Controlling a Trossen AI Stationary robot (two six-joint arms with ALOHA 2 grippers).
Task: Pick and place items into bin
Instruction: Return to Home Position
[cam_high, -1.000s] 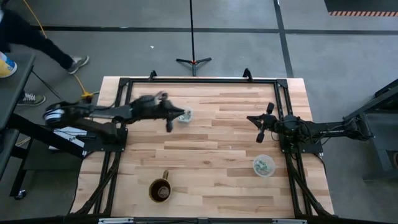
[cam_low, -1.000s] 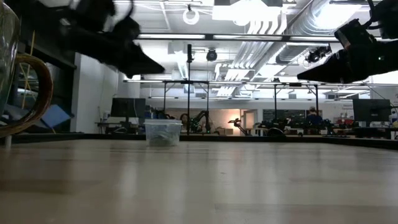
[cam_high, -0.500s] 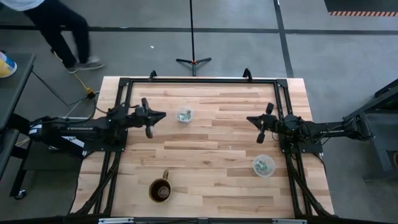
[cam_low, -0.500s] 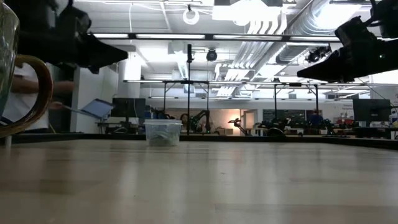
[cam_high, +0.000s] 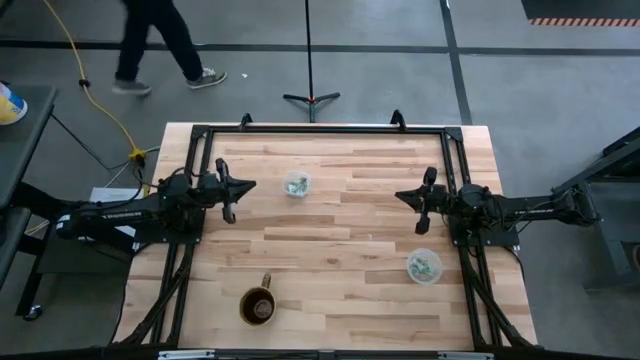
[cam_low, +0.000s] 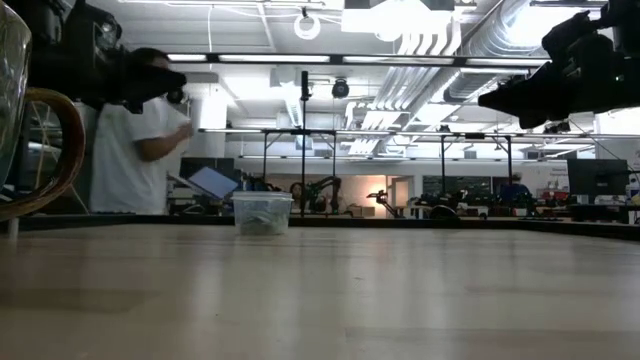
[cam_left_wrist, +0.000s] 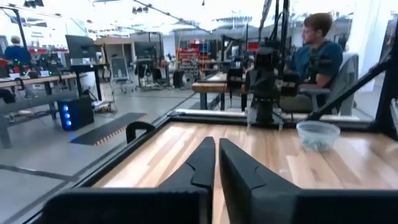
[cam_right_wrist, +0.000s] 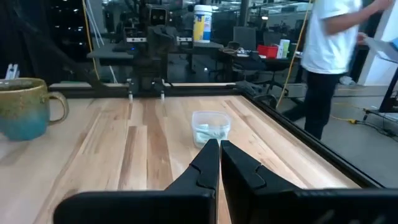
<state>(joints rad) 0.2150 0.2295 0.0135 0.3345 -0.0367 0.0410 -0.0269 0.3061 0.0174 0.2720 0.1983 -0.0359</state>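
1. As a small pale piece still shows on the table (cam_high: 330, 240), the sorting looks unfinished. The items (cam_right_wrist: 210, 134) lie inside the far bin (cam_right_wrist: 211, 114), a small clear tub. More of them sit in the near bin (cam_left_wrist: 318, 126), close to the right arm's mount.
2. The left gripper (cam_high: 236, 190) hangs above the table's left side. Its fingers (cam_left_wrist: 202, 165) are pinched almost together with nothing between them. The far bin stands near its tips but apart from them.
3. The right gripper (cam_high: 415, 201) mirrors it on the right side. Its fingers (cam_right_wrist: 205, 163) are likewise narrow and empty, pointing across at the far bin.
4. On the way home, a low sweep by the left arm could clip the far bin. That bin looks light enough to slide or tip and spill its pieces.
5. The right arm, folding back, could do the same to the near bin beside its frame.
6. The mug (cam_high: 258, 306) stands well apart from both arms, so little threatens it.
7. A person (cam_high: 155, 30) walks on the floor beyond the far edge, seemingly out of reach. If they stepped closer during the retreat, an arm could strike them.
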